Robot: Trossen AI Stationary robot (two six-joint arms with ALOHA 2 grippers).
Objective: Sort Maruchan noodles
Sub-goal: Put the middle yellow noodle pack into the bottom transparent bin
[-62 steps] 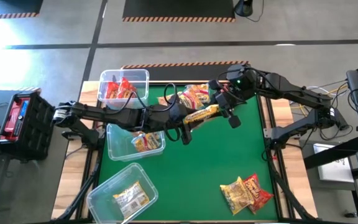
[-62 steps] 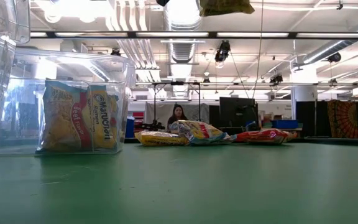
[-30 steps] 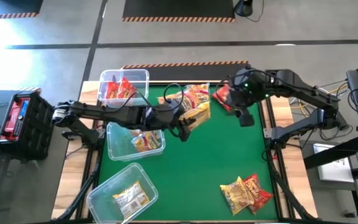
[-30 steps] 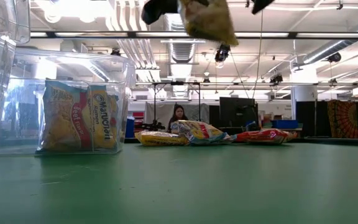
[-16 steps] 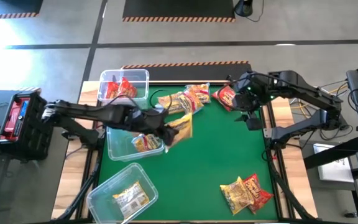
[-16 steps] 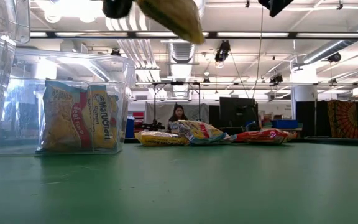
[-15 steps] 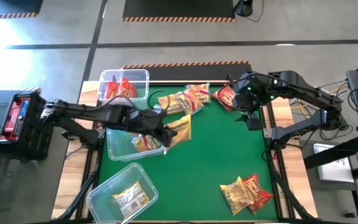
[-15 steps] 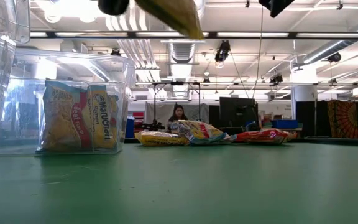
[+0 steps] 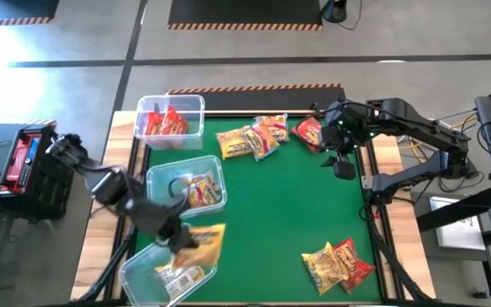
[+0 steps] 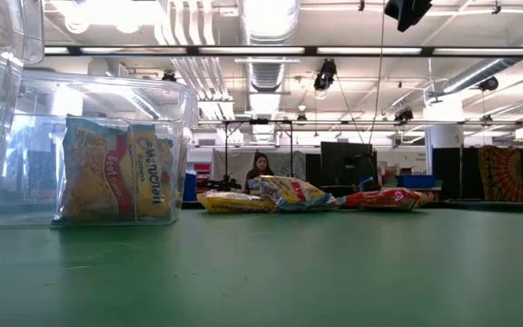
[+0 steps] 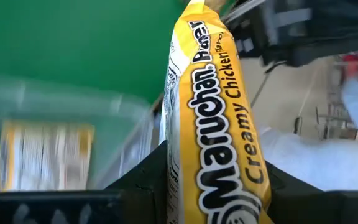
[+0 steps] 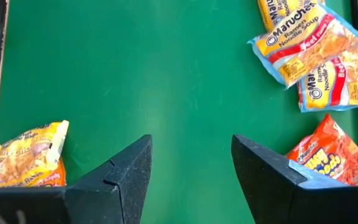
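My left gripper [image 9: 184, 240] hangs over the near left of the table, shut on a yellow Maruchan noodle packet [image 9: 205, 241] printed "Creamy Chicken" [image 11: 219, 106]. It is above the far right corner of the nearest clear bin [image 9: 139, 266], in which another yellow packet [image 9: 179, 273] lies flat. The middle bin [image 9: 156, 200] holds one yellow packet [image 9: 199, 191], the far bin [image 9: 196, 107] red ones [image 9: 164, 124]. My right gripper [image 9: 341, 164] hovers open above the far right of the table [image 12: 191, 162], with nothing between its fingers. My left gripper pinches the yellow packet between its two fingers, one finger [image 11: 145, 183] on each flat face, at the packet's end nearest the wrist [image 11: 213, 186]. The rest of the packet juts out beyond the fingertips, edge-on in the wrist view, lifted clear of table and bin.
Loose packets lie flat at the far middle [image 9: 252, 138], an orange-red one [image 9: 309, 132] beside them, and two more at the near right [image 9: 337, 264]. The green mat's middle [image 9: 288, 205] is bare. A person sits in the room far behind the table [image 10: 260, 168].
My left gripper has swung from the far middle of the table toward the near left corner with the yellow packet, rolling its wrist on the way. The packet stays lifted clear and has left the low view's top edge.
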